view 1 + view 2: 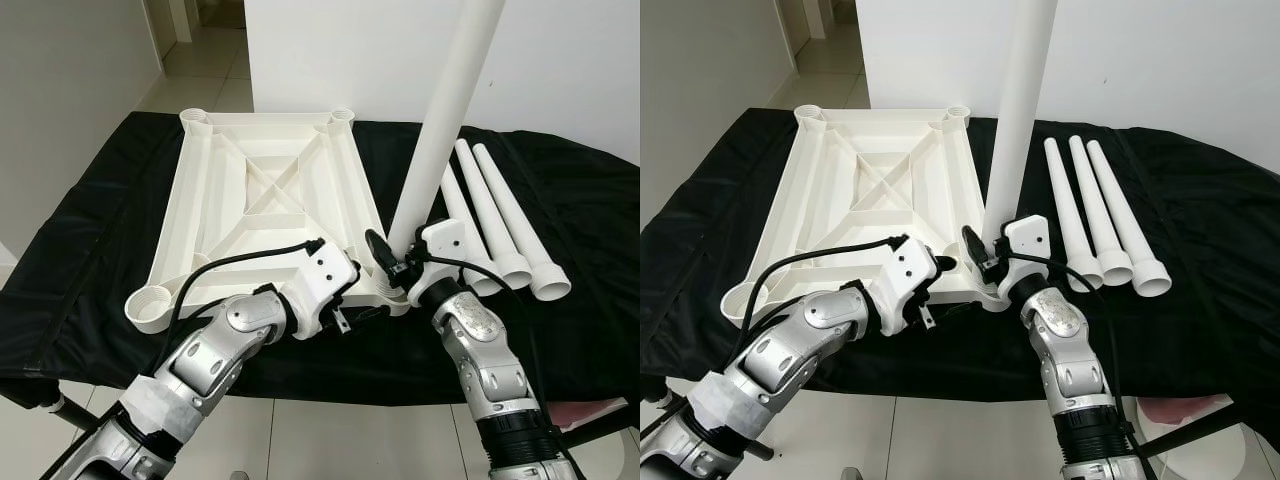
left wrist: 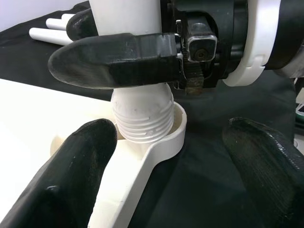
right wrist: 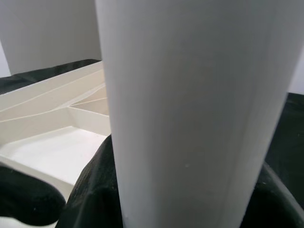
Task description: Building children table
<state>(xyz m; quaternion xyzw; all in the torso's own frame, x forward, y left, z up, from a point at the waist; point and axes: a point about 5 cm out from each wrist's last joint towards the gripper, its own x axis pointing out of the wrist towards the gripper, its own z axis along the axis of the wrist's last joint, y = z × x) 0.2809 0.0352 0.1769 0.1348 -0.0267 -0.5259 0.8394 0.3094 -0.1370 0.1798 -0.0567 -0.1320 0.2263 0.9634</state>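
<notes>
Left wrist view looks straight at the joint: the threaded foot of the white leg sits in the corner socket of the upturned tabletop, with several thread ridges showing above the socket rim, so I judge the leg is started but not screwed home. The right gripper is clamped around the leg just above the thread, one black finger wrapped across its front. The left gripper hovers with its fingers spread wide, one finger over the tabletop's near edge and the other over the black cloth, gripping nothing.

That socket is at the near right corner of the tabletop, which lies ribs-up on the cloth-covered table. Three spare legs lie side by side to the right, well apart from the work.

The main risk is cross-threading: the leg leans noticeably to the right as it rises, and turning it while tilted could jam the thread or chew the plastic. The grip is low on a long leg, so its top could swing and lever the foot out of the socket. With the left gripper not pressing down, the light tabletop may spin or slide on the cloth instead of taking the thread.
</notes>
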